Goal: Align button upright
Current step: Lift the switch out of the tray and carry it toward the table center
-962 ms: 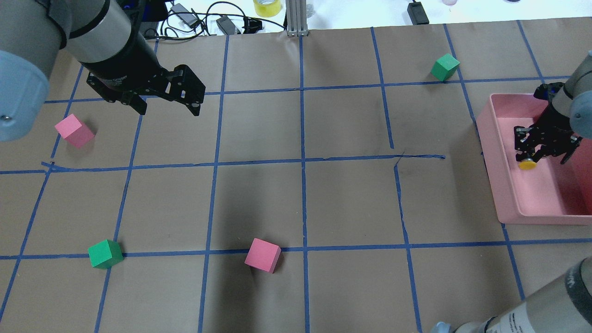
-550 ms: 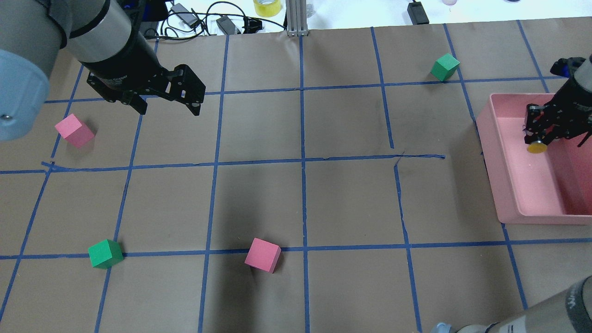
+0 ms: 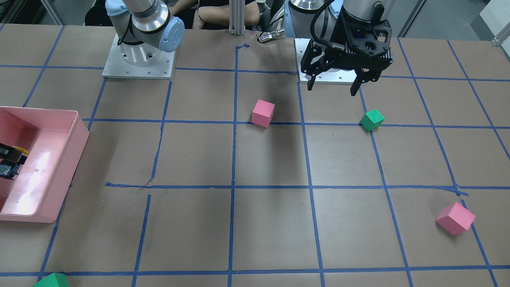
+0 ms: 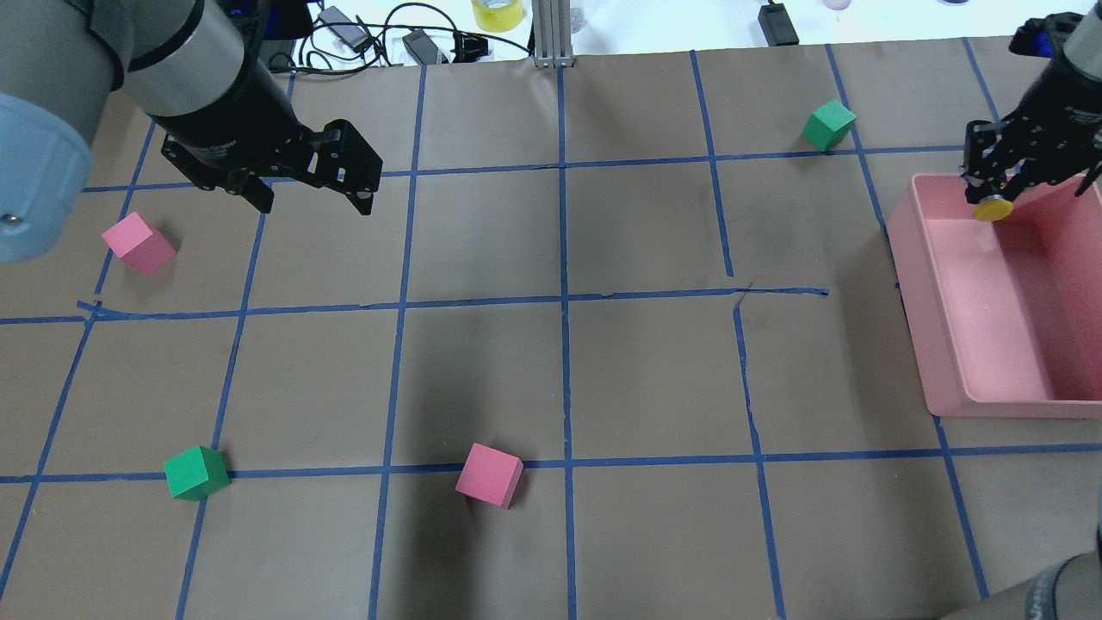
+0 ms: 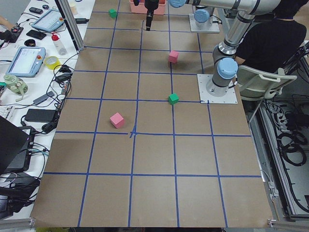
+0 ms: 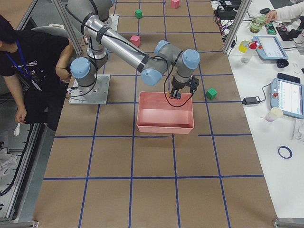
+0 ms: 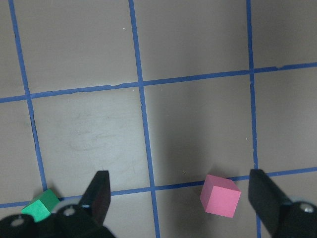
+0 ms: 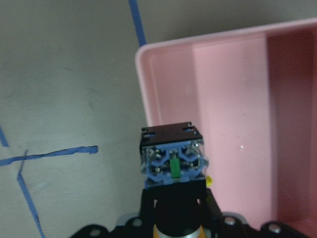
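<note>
Right jaws: clamped on small yellow-capped black push-button switch (image 4: 992,209).
Left jaws: spread wide, empty.
Risk: round body slipping, then toppling onto brown-papered worktop (image 4: 654,370).

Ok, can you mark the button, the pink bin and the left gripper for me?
button (image 4: 993,210), overhead exterior view, on its yellow cap.
pink bin (image 4: 914,319), overhead exterior view, on its outer side wall.
left gripper (image 4: 315,205), overhead exterior view, midway between its open fingertips.

Bright, even overhead light leaves broad soft shadows on the tabletop (image 4: 654,379) (white glare inside the pink bin (image 3: 81,133)), focus sharp.
</note>
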Robot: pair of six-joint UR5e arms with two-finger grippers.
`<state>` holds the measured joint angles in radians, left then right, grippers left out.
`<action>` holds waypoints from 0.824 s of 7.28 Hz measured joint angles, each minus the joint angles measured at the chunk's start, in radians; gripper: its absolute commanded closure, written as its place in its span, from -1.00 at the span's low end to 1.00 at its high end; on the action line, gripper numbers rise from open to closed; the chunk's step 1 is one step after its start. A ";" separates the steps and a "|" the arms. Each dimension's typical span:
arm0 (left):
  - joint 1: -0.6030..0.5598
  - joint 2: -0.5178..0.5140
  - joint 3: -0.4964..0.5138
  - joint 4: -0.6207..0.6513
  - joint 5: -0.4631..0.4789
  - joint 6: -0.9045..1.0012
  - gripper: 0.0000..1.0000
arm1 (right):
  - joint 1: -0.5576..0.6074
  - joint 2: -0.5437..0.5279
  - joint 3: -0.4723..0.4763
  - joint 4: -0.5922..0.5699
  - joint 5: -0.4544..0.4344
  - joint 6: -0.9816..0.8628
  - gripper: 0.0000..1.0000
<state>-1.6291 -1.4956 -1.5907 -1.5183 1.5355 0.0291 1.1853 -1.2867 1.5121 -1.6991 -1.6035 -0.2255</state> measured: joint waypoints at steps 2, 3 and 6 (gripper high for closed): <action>0.000 0.000 0.000 0.004 0.000 0.000 -1.00 | 0.202 0.011 -0.010 -0.060 -0.015 0.092 1.00; 0.000 0.000 0.000 0.005 0.000 0.000 -1.00 | 0.310 0.028 -0.012 -0.090 -0.018 0.172 1.00; 0.000 -0.001 0.000 0.006 0.000 0.000 -1.00 | 0.501 0.110 -0.013 -0.228 -0.011 0.306 1.00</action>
<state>-1.6291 -1.4961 -1.5907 -1.5125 1.5355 0.0291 1.6858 -1.1768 1.4991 -1.9267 -1.6150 0.0810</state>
